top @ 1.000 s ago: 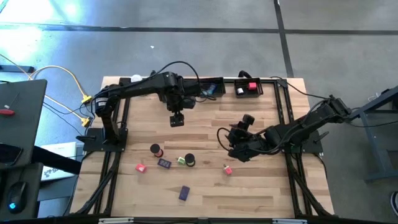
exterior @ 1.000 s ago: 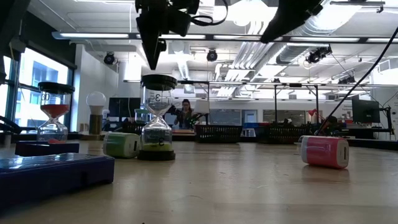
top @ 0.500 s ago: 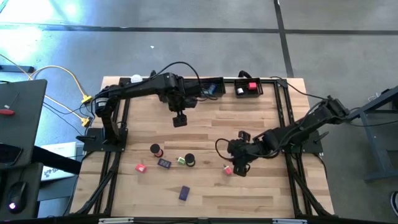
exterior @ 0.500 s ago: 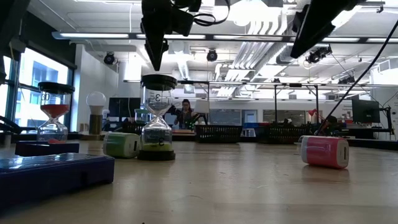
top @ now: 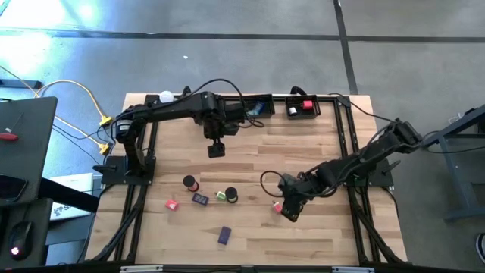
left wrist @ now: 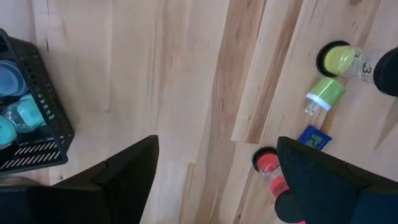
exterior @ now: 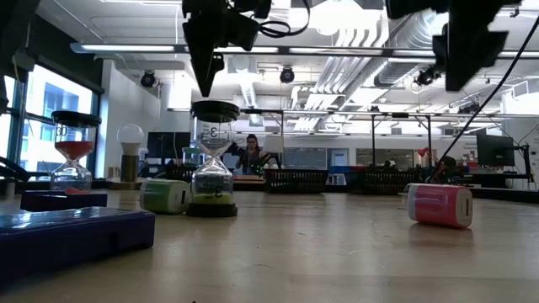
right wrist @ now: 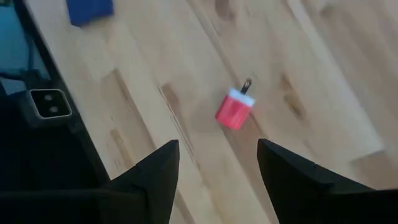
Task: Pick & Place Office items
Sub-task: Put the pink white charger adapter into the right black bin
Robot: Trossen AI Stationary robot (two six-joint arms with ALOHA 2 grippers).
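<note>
The office items lie on the near half of the wooden table: a black-capped hourglass (top: 189,183) with red sand, a pink block (top: 172,203), a blue block (top: 200,199), a green plug (top: 220,195), a black-capped hourglass (top: 231,196), a purple block (top: 224,236) and a pink plug (top: 277,205). My right gripper (top: 290,211) hangs open well above the pink plug (right wrist: 235,111), which lies on its side beyond the gripper (right wrist: 217,177). My left gripper (top: 216,149) hovers open over the table's middle. In its wrist view the gripper (left wrist: 214,186) faces bare wood, with the green plug (left wrist: 324,93) and the blue block (left wrist: 314,137) off to the right.
Two black trays stand at the far edge: one (top: 258,106) holds teal pieces, the other (top: 303,107) a red one. A white ball (top: 166,96) sits at the far left corner. Bare wood lies between the arms. In the low view a person sits far behind the table.
My right gripper has moved toward the table's near edge and come down, arriving over the pink plug, still open. The items have not moved.
</note>
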